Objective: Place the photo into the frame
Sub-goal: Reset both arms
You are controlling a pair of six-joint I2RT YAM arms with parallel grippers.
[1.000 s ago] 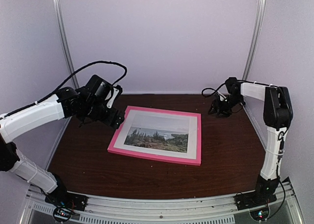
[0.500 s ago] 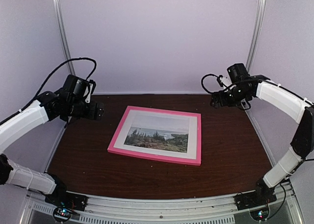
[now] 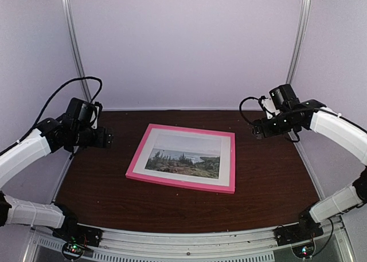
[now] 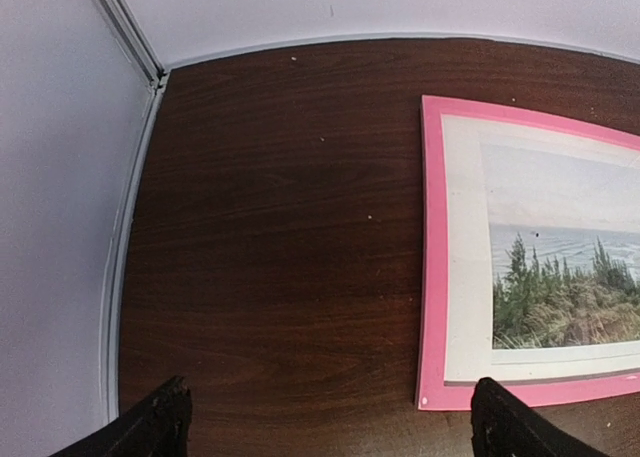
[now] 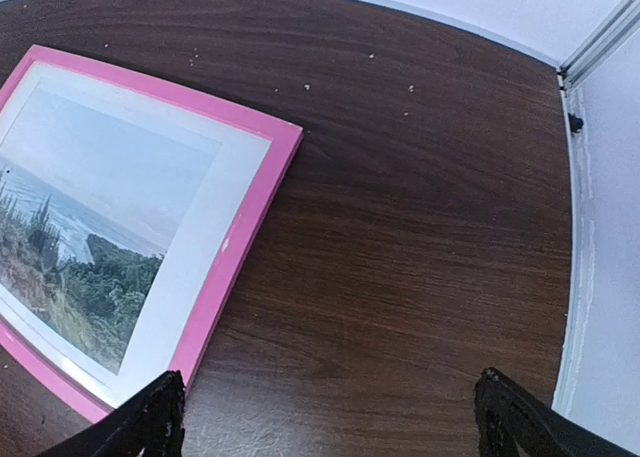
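Photo [image 3: 184, 159] is sitting in the frame [image 3: 183, 183], job looks done; left gripper [image 3: 105, 139] and right gripper [image 3: 256, 130] are hovering aside, fingers spread, just needing parking.

Top external: high, behind the arm bases, angled down over the whole worktop [image 3: 269, 199]. Left wrist: close, looking down on the left end of the frame [image 4: 432, 277]. Right wrist: its right end. All share the frame.

Photo [image 3: 183, 159] in frame [image 3: 178, 182], frame flat on table [image 3: 92, 182] centre
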